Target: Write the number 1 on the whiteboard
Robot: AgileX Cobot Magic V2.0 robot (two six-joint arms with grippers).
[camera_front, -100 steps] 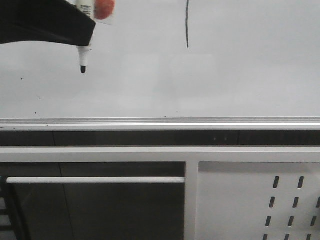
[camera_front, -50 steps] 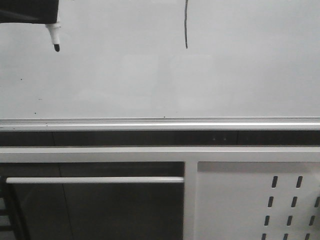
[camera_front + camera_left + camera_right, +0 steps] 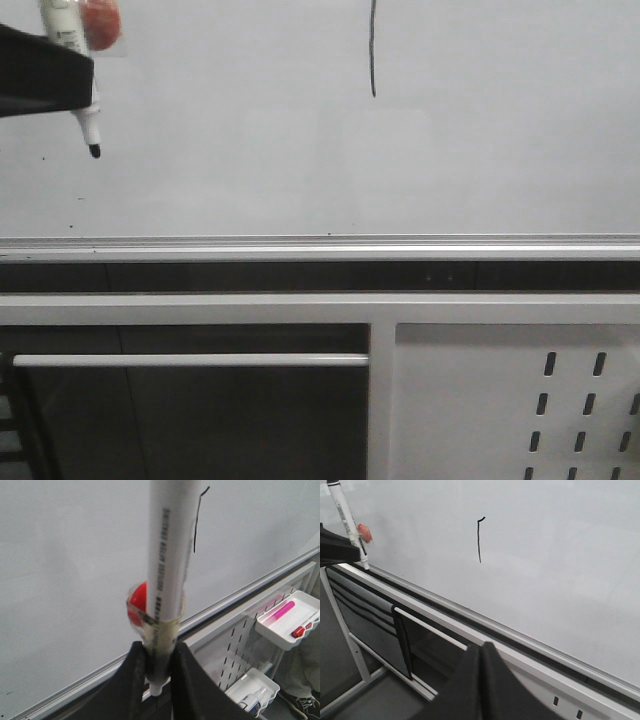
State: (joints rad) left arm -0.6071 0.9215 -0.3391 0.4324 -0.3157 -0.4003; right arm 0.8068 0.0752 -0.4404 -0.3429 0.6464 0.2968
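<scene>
The left gripper (image 3: 159,672) clamps a white marker pen (image 3: 167,570) between its black fingers, tip clear of the board. The right gripper (image 3: 482,665) sits nearest, its jaws pressed together on nothing. Farther off, on the whiteboard (image 3: 500,150), the number 1 (image 3: 373,50) stands to the right of the pen: a thin black stroke, long axis vertical, with a small flag at its top. The writing looks finished; next the pen likely only needs withdrawing without grazing the board.
</scene>
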